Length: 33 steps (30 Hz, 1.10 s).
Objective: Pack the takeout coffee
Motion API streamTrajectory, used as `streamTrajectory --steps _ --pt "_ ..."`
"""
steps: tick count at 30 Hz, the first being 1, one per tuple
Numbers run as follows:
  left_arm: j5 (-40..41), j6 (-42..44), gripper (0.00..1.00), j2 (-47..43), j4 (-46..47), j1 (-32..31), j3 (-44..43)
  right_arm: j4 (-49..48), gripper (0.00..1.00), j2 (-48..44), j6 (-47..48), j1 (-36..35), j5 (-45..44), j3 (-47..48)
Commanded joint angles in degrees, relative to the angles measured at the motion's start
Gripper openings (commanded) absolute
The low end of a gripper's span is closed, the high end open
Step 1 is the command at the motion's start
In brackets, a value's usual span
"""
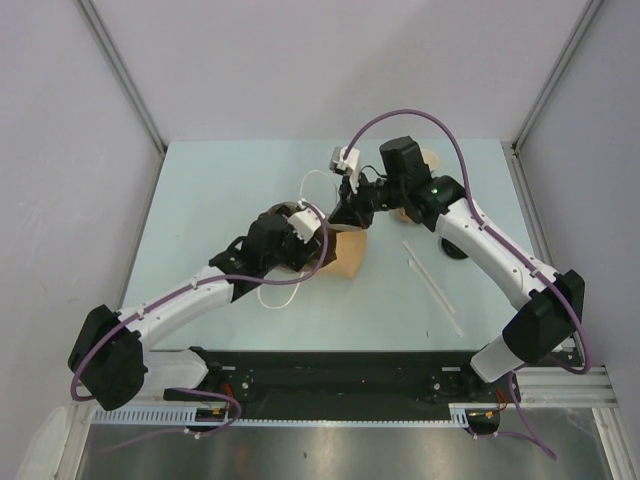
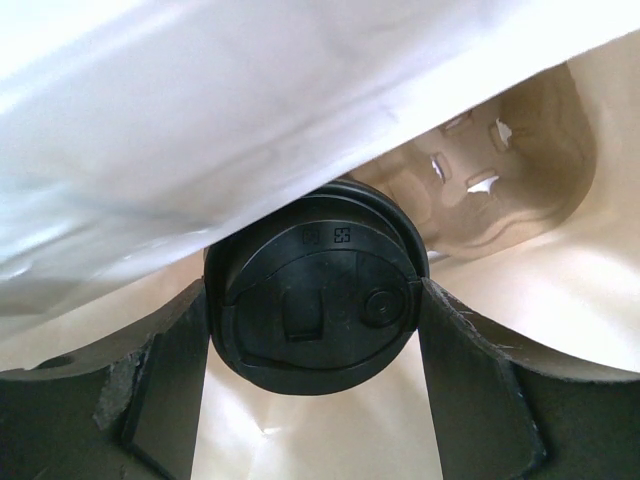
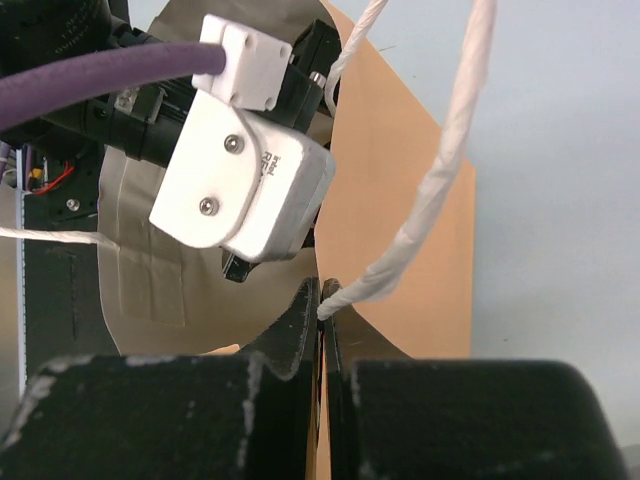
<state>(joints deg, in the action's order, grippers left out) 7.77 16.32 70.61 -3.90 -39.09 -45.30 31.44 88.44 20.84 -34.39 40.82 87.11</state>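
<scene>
1. The left gripper grips the cup by its round black lid, inside the bag. Smooth plastic could slip or pop off.
2. Soft bag paper sags onto the cup from 12 o'clock. It could snag.
3. The bumpy cardboard carrier lies at 2 o'clock, deeper in. The cup could miss its hole and tip.
4. The right gripper is pinched tight on the bag's rim, by the ropey white handle. Thin paper could tear.
</scene>
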Motion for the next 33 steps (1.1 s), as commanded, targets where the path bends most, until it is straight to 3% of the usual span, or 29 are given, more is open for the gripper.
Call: streamTrajectory --steps 1,12,22,33 --pt "2.9 -4.7 0.0 -0.7 0.6 0.3 -2.8 2.0 0.0 -0.8 2.7 -0.1 -0.6 -0.4" --pt "2.7 -10.5 0.0 3.4 -1.2 1.3 -3.1 2.1 0.0 -0.4 4.4 0.3 -1.0 -0.7" --pt "0.5 -16.0 0.0 13.5 -11.0 3.8 -12.3 1.5 0.0 3.4 3.6 2.5 -0.3 0.7" --pt "-0.8 -15.9 0.0 23.0 -19.7 6.5 -19.8 4.0 0.0 10.2 1.0 6.4 0.9 7.3"
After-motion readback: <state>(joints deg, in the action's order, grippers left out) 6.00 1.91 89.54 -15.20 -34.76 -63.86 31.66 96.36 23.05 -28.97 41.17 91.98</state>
